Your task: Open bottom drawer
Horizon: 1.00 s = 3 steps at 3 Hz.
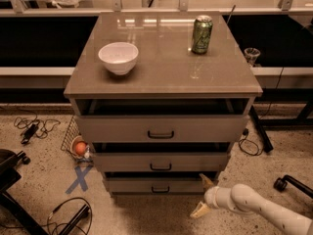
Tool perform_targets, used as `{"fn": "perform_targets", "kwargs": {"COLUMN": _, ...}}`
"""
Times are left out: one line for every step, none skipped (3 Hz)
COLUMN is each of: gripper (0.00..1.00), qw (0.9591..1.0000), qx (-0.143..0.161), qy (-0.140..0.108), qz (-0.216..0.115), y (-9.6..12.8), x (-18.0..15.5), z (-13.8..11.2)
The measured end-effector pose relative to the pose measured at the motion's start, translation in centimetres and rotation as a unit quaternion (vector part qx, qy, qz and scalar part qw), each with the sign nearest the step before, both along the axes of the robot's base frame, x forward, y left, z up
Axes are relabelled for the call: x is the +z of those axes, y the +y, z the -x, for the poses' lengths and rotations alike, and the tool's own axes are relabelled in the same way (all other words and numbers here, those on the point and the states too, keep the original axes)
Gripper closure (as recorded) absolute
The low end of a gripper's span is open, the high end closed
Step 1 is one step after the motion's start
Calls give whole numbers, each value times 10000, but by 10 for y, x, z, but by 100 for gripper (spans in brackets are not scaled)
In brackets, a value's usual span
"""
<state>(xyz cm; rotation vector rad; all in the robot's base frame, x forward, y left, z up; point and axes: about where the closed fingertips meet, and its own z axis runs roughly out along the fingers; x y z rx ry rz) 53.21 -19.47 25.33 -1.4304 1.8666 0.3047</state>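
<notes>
**Pincer off to one side of the handle: a miss or a skewed pull is the risk**

The bottom drawer (pixel 146 184) sits low in the middle of the frame, the lowest of three fronts, with its little black handle (pixel 160 189) at its centre. The gripper (pixel 202 196) is at the lower right, just beside the right end of that front. Its two fingers (pixel 205 180) are spread apart with nothing between them.

From here the likeliest trouble is position. The pincer is well to the right of the handle, so closing now would grip only air or nip the drawer's corner. Moving left at this height, the upper finger could knock the front or snag under the middle drawer (pixel 160 161), whose handle lies close above. The bar looks small and shallow, so a shallow grip may slip off on the pull. An angled pull could bind the drawer and jolt the cabinet, unsettling the can (pixel 201 34) and bowl (pixel 118 58) on top.
</notes>
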Motion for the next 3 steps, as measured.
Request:
{"fn": "perform_targets", "kwargs": {"gripper": 0, "qw": 9999, "qx": 62, "qy": 106, "qz": 46, "y": 6, "x": -12, "z": -11}}
{"fn": "perform_targets", "kwargs": {"gripper": 0, "qw": 9996, "qx": 163, "qy": 213, "qz": 112, "y": 16, "x": -23, "z": -22}}
{"fn": "perform_targets", "kwargs": {"gripper": 0, "qw": 9988, "qx": 289, "qy": 301, "qz": 257, "y": 28, "x": -31, "z": -34}}
